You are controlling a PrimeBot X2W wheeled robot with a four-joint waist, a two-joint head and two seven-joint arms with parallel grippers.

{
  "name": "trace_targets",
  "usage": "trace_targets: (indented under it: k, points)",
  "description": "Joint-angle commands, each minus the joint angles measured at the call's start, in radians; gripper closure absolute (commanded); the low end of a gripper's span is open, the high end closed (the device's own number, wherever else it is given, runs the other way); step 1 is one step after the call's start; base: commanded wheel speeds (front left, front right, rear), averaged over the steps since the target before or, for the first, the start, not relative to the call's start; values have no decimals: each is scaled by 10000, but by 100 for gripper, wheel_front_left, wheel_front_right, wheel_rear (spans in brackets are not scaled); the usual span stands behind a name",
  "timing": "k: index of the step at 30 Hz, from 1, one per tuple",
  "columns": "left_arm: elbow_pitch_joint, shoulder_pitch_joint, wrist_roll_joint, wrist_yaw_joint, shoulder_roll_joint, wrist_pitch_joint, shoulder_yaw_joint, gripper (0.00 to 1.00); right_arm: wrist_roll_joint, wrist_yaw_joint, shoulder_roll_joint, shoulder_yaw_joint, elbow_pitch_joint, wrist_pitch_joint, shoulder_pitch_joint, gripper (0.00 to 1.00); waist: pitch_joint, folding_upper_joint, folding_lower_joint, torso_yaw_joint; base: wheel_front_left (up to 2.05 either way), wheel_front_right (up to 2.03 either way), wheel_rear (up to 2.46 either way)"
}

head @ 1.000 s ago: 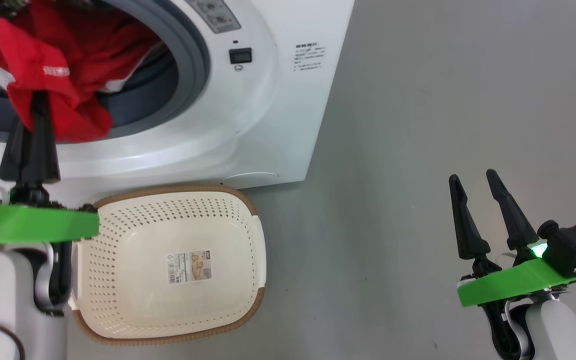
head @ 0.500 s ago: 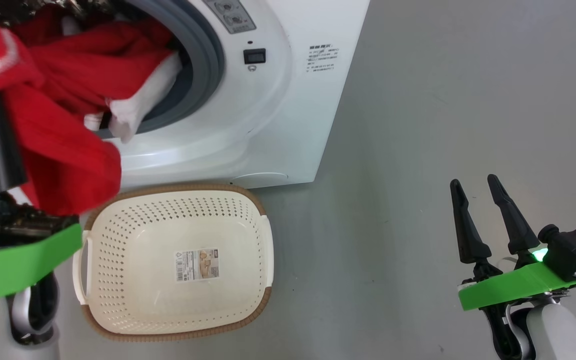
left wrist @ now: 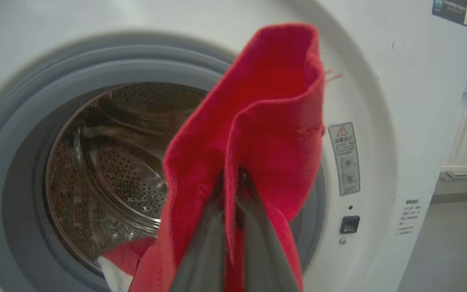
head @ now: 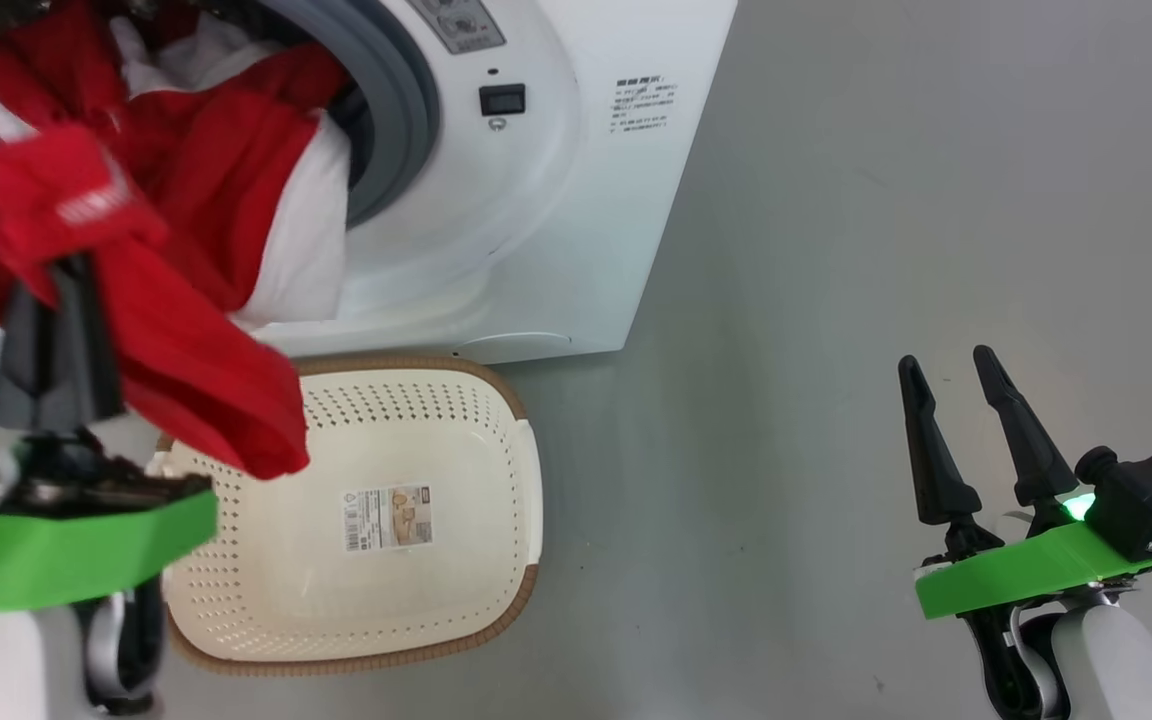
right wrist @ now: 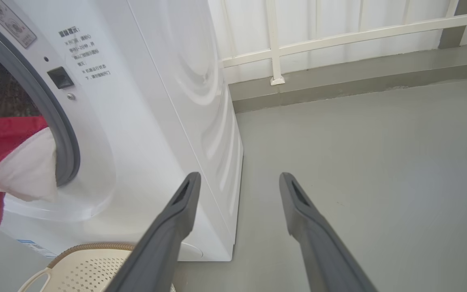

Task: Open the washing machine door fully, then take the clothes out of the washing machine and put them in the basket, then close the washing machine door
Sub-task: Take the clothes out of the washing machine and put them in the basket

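Clothes point(head: 196, 380) hang from my left pincer point(head: 71, 275), whose two dark fingers point(left wrist: 201, 243) are pressed together on a fold of the red fabric. In the left wrist view that fold stands up above the tips and drapes down both sides of them. In the head view the held piece droops over the corner of the basket point(head: 496, 470) that lies nearest the washing machine point(head: 556, 200), on my left. I cannot tell whether it touches the rim.

More red and white cloth trails back from my grip into the machine's mouth. It spills over the lower lip of the grey gasket point(left wrist: 14, 162) and down the white front. Behind it the perforated steel drum point(left wrist: 128, 174) shows.

The basket stands on the grey floor point(head: 886, 200) just in front of the machine's base, with its far edge close against it. A barcode sticker point(head: 386, 518) shows on its bottom.

My right pincer point(head: 946, 355) hovers over the floor well to the right of the basket. Its jaws are spread wide and hold nothing. In the right wrist view they point towards the machine's right front corner.
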Motion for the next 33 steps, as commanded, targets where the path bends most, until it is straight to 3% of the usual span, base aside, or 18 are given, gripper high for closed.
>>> trace_targets:
  k: [1, 12, 33]
  points:
    - [-162, 190, 6, -54, 215, -38, 239, 100, -117, 2, -65, 250, -252, -65, -91, 0, 65, 0, 0, -19, 0, 0, 0]
    - [2601, 74, -205, -54, 116, -38, -218, 100, -120, 2, 31, 333, -325, -65, -429, 0, 821, 0, 0, -155, 0, 0, 0]
    - [7931, -1672, -233, -54, 697, -38, -873, 100, -48, 2, 139, 530, -414, -65, -1016, 0, 2109, 0, 0, -634, 0, 0, 0]
